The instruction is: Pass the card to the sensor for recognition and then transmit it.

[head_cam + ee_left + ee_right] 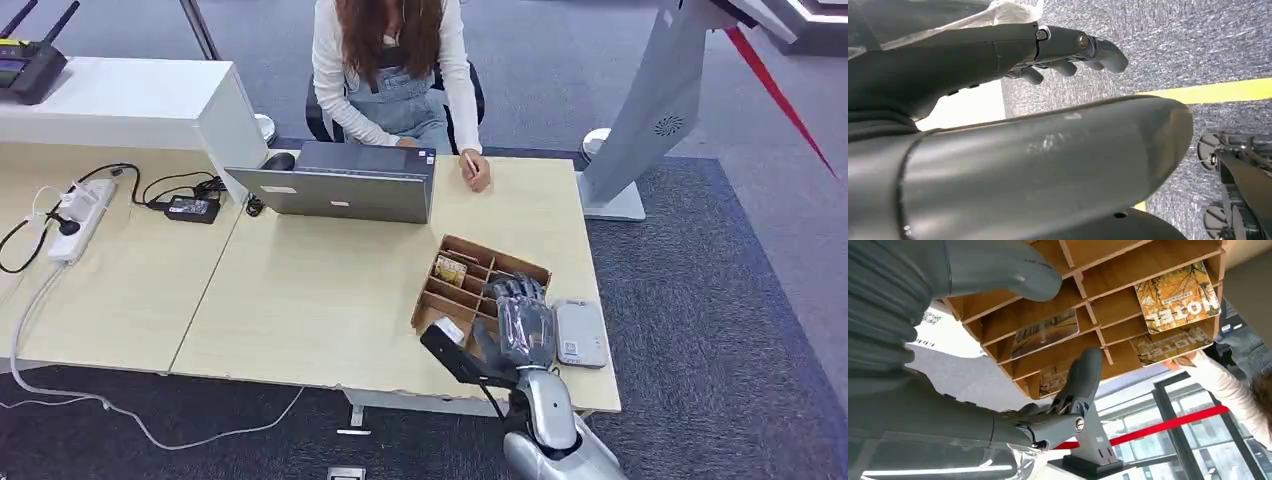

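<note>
A wooden divided box (520, 268) stands near the table's front right. It holds several yellow "HOTEL" cards (451, 269). My right hand (522, 315) hovers over the box's near right part with fingers spread and nothing in it. In the right wrist view a dark finger (1083, 377) reaches toward a compartment with a card (1053, 380), while other cards (1178, 295) lie in the slots beyond it. The grey-white sensor (581, 333) lies flat just right of the box and shows a QR label (930, 317). My left hand (1068, 47) hangs over the carpet, fingers loosely extended and holding nothing.
A person sits at the far side behind an open laptop (340, 185), one hand (478, 172) resting on the table. A power strip (82, 215) and cables lie at the left. A grey kiosk base (612, 195) stands off the table's right edge.
</note>
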Motion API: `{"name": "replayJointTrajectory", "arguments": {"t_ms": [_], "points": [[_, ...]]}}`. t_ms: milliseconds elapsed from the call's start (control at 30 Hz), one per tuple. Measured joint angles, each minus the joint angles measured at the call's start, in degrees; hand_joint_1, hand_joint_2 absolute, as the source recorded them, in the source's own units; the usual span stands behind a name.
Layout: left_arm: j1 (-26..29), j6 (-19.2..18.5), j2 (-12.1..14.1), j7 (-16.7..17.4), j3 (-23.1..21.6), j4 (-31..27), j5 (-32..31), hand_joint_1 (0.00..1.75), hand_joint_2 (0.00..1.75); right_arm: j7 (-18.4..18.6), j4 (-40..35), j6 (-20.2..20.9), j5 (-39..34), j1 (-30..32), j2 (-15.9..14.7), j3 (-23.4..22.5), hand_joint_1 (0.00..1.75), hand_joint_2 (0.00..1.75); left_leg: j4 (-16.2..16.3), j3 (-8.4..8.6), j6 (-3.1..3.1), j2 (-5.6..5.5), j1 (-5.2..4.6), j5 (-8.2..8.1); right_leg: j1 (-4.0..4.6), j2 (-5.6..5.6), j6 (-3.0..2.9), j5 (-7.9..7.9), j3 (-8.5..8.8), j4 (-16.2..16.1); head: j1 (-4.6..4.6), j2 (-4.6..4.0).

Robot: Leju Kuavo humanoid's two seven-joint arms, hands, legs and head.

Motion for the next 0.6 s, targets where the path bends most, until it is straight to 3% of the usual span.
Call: {"name": "replayJointTrajectory", "arguments": {"t_ms": [600], "points": [[0.0,0.0,0.07,0.0,-0.02,0.0,0.17,0.0,0.0,-0.11,1.9,-0.15,-0.18,-1.04,0.55,0.17,0.86,1.75,0.0,0.0,0.0,0.0,0.0,0.0,0.0,0.0,0.0,0.0,0.0,0.0,0.0,0.0]]}}
